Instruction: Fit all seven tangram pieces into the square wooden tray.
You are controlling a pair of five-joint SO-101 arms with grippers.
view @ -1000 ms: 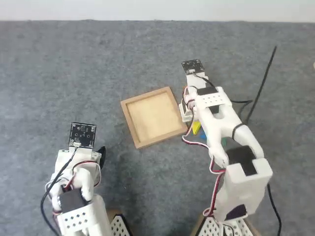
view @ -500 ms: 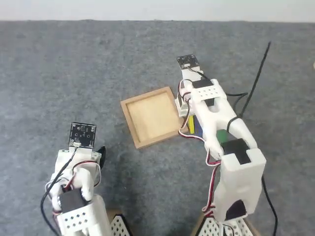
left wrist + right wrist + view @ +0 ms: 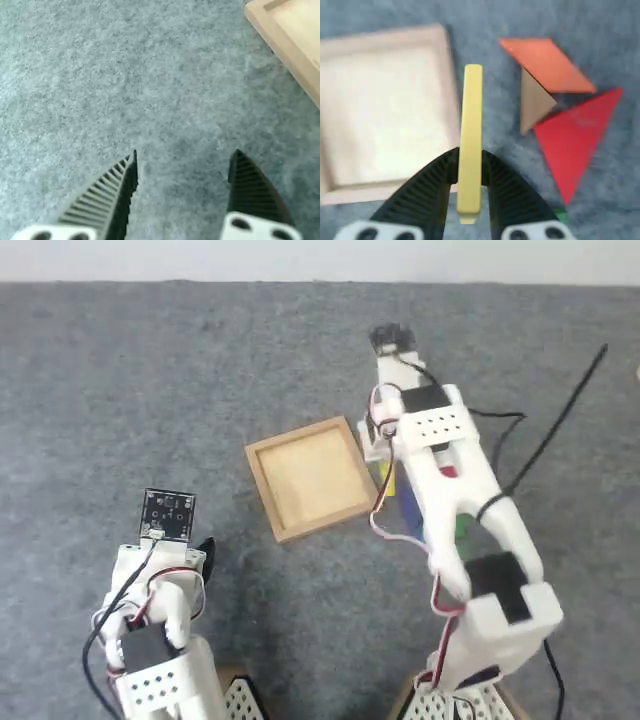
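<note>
The left gripper hangs with its jaws apart over the grey carpet. The right gripper pinches the yellow piece on edge, just beside the wooden tray. Past it an orange parallelogram, a tan triangle and a red triangle lie close together

Looks like a robotics lab: grey carpeted counter, pale wall along the top, black cable at right.
</note>
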